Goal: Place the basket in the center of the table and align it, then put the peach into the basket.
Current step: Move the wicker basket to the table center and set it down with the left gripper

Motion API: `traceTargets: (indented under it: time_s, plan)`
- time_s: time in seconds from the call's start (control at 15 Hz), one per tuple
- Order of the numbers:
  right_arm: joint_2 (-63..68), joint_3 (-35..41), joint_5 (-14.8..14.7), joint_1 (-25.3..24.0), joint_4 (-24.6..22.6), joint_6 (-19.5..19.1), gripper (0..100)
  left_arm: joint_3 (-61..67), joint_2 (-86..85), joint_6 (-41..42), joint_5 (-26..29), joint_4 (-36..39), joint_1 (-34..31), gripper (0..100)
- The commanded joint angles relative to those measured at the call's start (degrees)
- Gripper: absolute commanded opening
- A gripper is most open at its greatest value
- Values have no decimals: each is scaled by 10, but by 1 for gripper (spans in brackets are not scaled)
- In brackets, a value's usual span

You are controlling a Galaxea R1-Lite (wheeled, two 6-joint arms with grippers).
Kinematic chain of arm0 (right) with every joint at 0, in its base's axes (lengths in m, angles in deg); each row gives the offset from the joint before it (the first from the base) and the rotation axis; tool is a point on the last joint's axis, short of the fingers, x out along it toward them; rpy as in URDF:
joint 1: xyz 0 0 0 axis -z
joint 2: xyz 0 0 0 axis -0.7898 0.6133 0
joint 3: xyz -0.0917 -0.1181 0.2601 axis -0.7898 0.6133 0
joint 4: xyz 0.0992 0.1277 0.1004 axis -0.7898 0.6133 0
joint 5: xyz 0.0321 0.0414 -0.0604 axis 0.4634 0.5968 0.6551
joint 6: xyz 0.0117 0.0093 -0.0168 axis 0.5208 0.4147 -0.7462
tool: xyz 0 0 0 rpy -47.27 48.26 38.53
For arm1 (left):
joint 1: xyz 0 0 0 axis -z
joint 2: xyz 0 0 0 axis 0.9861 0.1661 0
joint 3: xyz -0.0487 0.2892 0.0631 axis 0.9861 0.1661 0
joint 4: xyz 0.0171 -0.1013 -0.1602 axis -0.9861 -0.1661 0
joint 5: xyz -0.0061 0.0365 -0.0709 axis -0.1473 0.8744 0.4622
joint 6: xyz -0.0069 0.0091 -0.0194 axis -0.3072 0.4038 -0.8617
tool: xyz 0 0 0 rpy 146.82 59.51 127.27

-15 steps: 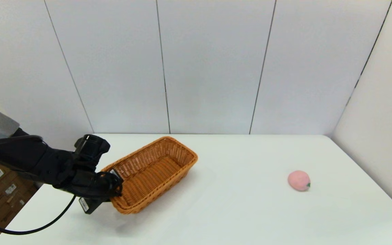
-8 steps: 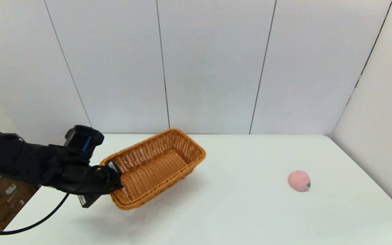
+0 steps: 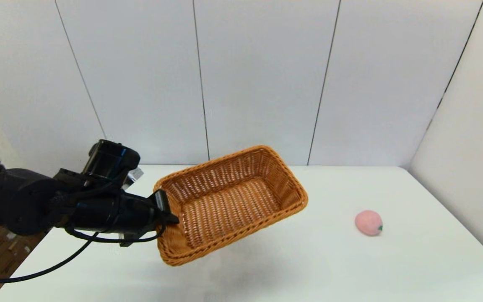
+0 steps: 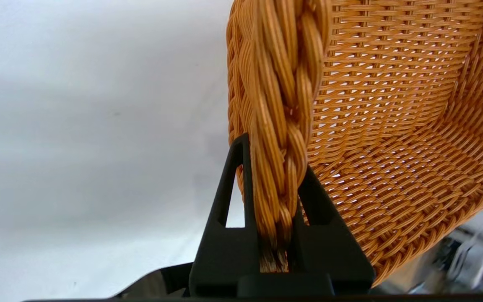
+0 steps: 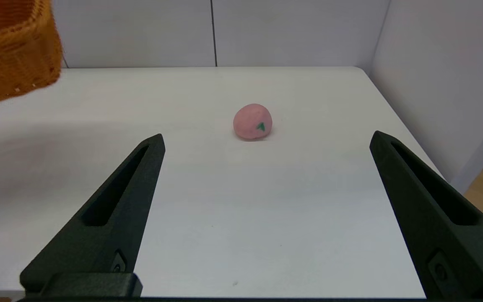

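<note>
Wicker, orange-brown and tightly woven, fills the middle of the scene: the basket (image 3: 231,201) hangs in the air above the table (image 3: 317,268), tilted so that its open side faces up and toward the robot. A soft shadow lies on the white surface beneath it. The left gripper (image 3: 167,212) has it by the braided rim (image 4: 281,126) at the short end nearest the arm. In the left wrist view the two black fingers (image 4: 224,235) press on either side of that braid, one on the outside of the basket wall and one on the inside, clamped tight with the rim wedged between them. The black left arm reaches in from the table's left side, a cable looping below it.

Well apart from the basket, on the right part of the table, lies the peach (image 3: 368,222), pink, with its small green tip turned toward the near right. The right gripper (image 5: 266,140) hovers well above the near edge of the table, its fingers spread wide and holding nothing, the peach sitting farther off between them in the right wrist view.
</note>
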Motion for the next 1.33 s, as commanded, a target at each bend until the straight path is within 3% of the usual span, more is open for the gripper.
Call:
traceTargets:
  time_s: [0.07,0.47,1.33]
  plan:
    - [0,0,0,0,0,0,100,-15,54,64,19,1,32,0]
    - [0,0,0,0,0,1,100,-35,129,129,32,40,43,0]
    - [0,0,0,0,0,4,100,-75,175,150,33,39,57,0]
